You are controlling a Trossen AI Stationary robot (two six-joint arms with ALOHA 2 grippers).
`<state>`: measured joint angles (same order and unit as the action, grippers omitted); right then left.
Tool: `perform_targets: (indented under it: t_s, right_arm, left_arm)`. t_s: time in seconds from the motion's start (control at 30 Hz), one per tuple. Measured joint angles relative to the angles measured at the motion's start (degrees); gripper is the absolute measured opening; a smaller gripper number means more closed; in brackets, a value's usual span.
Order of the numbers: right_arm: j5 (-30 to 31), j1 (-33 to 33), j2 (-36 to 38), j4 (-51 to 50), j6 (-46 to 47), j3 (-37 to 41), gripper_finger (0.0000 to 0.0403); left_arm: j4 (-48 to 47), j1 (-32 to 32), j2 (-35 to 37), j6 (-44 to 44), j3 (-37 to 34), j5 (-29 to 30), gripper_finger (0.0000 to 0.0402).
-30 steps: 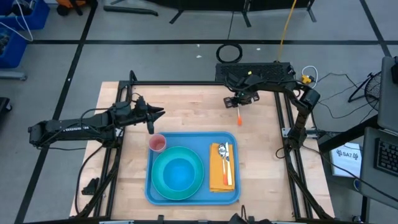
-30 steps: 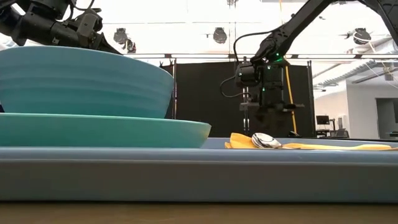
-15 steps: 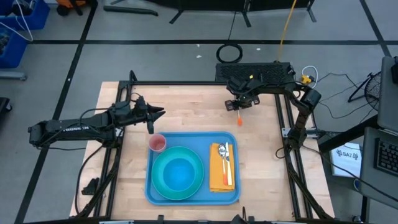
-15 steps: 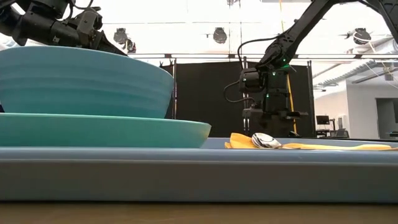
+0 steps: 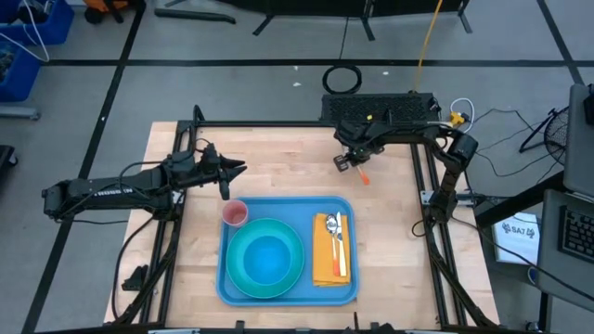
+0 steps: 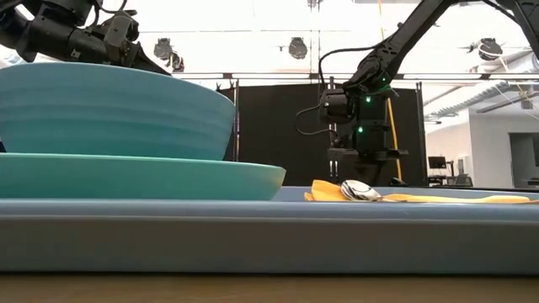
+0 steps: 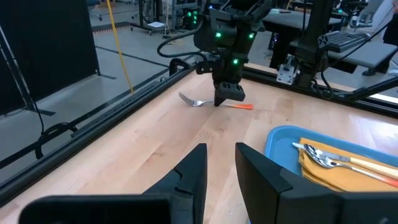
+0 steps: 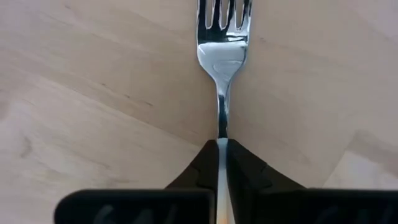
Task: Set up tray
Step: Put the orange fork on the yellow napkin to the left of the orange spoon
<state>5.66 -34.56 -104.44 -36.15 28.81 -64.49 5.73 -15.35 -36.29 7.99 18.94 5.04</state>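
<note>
High view: blue tray [image 5: 288, 294] at table's near middle, carrying turquoise bowl [image 5: 266, 258] on plate, pink cup [image 5: 235, 214] at far left corner, yellow-orange napkin [image 5: 330, 250] with spoon [image 5: 332, 228] and knife on top. Room left on napkin, likely for the fork. Right gripper [image 5: 354, 161] low over far part of table, well apart from tray, at orange-handled fork [image 5: 361, 173]. Left gripper [image 5: 232, 171] parked just beyond cup, arm stretched level from left edge.

Low view: right arm reaching down steeply from above, wrist vertical, behind spoon and napkin. Tray rim [image 6: 269, 227] across foreground.

Left wrist view: own fingers [image 7: 196, 165] part-spread, holding nothing, aimed across bare wood. Farther off, right gripper [image 7: 226, 98] planted on fork [image 7: 205, 103], tines one side, orange handle the other.

Right wrist view: fingers [image 8: 205, 165] pressed together on fork's neck [image 8: 222, 74], pinching it where metal meets handle; grip near middle probably for balance on lift. Fork flat on wood, not yet raised.
</note>
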Motion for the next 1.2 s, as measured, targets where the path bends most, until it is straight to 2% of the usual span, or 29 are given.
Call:
perform_targets:
  t_s: [0.13,0.23,0.33,0.47,0.6,0.73,0.87,0.97,1.07,1.2]
  right_arm:
    - [0.2,1.2,1.3,3.4,-2.0,0.1,0.0004]
    - [-0.1,4.0,5.3,3.9,-2.3,0.1,0.0003]
    - [0.2,9.3,10.4,4.1,-2.2,0.1,0.0003]
    - [-0.4,19.2,18.6,4.1,3.5,0.0,0.0002]
    - [-1.4,30.9,23.4,5.1,16.1,0.0,0.0002]
    - [-1.6,41.9,24.2,4.8,32.9,0.0,0.0002]
    - [-3.1,50.0,23.2,6.7,52.1,0.0,0.0002]
    - [-1.3,54.1,21.2,11.2,65.5,-0.1,0.0002]
    - [2.3,55.8,17.8,15.4,71.1,-0.1,0.0002]
    - [3.3,56.3,12.8,16.3,70.4,-0.1,0.0002]
  left_arm:
    - [-0.2,0.0,0.0,0.1,0.0,0.0,0.0088]
    - [-0.5,0.0,0.0,0.1,0.0,0.0,0.0088]
    - [-0.5,0.0,0.0,-0.2,0.0,0.0,0.0088]
    - [-0.5,0.0,0.0,-0.3,0.0,0.0,0.0088]
    - [-0.4,0.0,0.0,-0.3,0.0,0.0,0.0088]
    - [0.0,0.0,0.0,-0.2,0.0,0.0,0.0088]
    - [0.4,0.0,0.0,0.7,0.0,0.0,0.0088]
    - [0.4,0.0,0.0,1.8,0.0,0.0,0.0088]
    - [0.4,0.0,0.0,2.4,0.0,0.0,0.0088]
    - [-0.2,0.0,0.0,2.7,0.0,0.0,0.0088]
